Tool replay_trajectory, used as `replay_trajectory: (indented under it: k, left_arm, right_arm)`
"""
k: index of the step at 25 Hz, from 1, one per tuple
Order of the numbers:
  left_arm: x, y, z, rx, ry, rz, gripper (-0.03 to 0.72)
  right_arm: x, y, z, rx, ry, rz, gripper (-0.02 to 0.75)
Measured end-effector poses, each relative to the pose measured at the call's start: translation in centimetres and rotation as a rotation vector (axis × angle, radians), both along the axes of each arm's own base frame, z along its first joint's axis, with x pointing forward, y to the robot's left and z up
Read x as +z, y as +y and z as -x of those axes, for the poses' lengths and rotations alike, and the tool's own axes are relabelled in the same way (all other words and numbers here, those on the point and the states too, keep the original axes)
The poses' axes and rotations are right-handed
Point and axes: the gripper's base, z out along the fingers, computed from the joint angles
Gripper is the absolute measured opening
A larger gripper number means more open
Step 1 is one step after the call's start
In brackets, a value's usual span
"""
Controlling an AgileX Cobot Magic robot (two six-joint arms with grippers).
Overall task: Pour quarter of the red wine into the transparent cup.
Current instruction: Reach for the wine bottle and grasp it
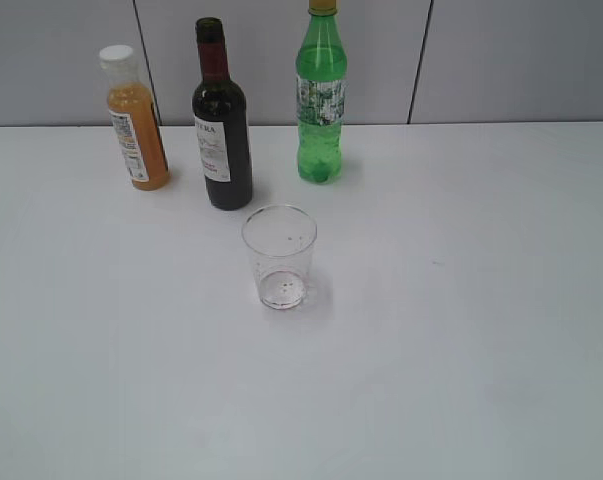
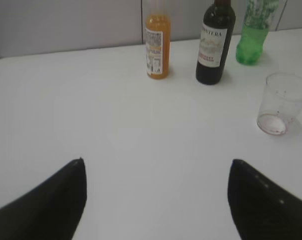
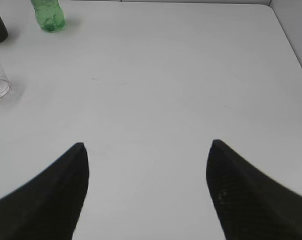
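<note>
Start at your left gripper [image 2: 157, 167]: its two dark fingers are spread wide apart over bare white tabletop [image 2: 90, 115] and hold nothing. Your right gripper [image 3: 148, 147] is in the same condition, fingers spread wide with only bare table between them. Neither gripper appears in the exterior view. From the left gripper, the small clear plastic tumbler [image 2: 282, 103] is the nearest object, standing upright ahead and well to the right of the fingers, with a faint reddish trace at its base and no visible fill. From the right gripper, the same tumbler sits ahead at the far left edge of the wrist view, cut off by the frame. Beyond the tumbler, as seen from the left gripper, stands the dark glass wine bottle with maroon foil neck and white label [image 2: 214, 42], upright, ahead and slightly right of centre; its top is outside that view, and the exterior view shows the neck without a visible cap. To the left of it, and apart from it, stands the orange juice bottle with white cap [image 1: 135, 118]. Farthest to the right of the row stands the tall green plastic soda bottle [image 1: 321, 95], upright, near the grey back wall [image 1: 521, 60]. No object touches another.
</note>
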Motion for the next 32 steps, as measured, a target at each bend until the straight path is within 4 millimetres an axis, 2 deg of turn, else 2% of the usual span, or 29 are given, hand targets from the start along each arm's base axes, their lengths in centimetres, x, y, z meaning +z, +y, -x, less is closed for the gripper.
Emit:
replay_trajectory:
  k: [2,6,12,15,22,27,32]
  left_arm:
    - [0.6,0.0,-1.3,0.000,-0.032,-0.011,0.673]
    - [1.6,-0.7,-5.1,-0.034,-0.066,0.014,0.669]
    - [1.2,-0.9,-10.7,-0.013,-0.072,0.006,0.655]
    - [0.3,-1.3,-13.1,-0.010,-0.047,-0.035,0.650]
    - [-2.3,-4.3,-17.2,-0.055,-0.040,-0.117,0.638]
    - [-4.3,-5.7,-20.1,-0.011,-0.058,-0.015,0.630]
    - [-6.9,-7.1,-22.6,-0.051,-0.100,0.025,0.624]
  right_arm:
    - [0.0,0.0,0.0,0.000,-0.001,0.000,0.585]
    - [0.0,0.0,0.0,0.000,-0.001,0.000,0.585]
    - [0.0,0.0,0.0,0.000,-0.001,0.000,0.585]
    - [0.0,0.0,0.0,0.000,-0.001,0.000,0.585]
    - [0.0,0.0,0.0,0.000,-0.003,-0.001,0.585]
    - [0.0,0.0,0.0,0.000,-0.003,-0.001,0.585]
    - [0.0,0.0,0.0,0.000,-0.003,-0.001,0.585]
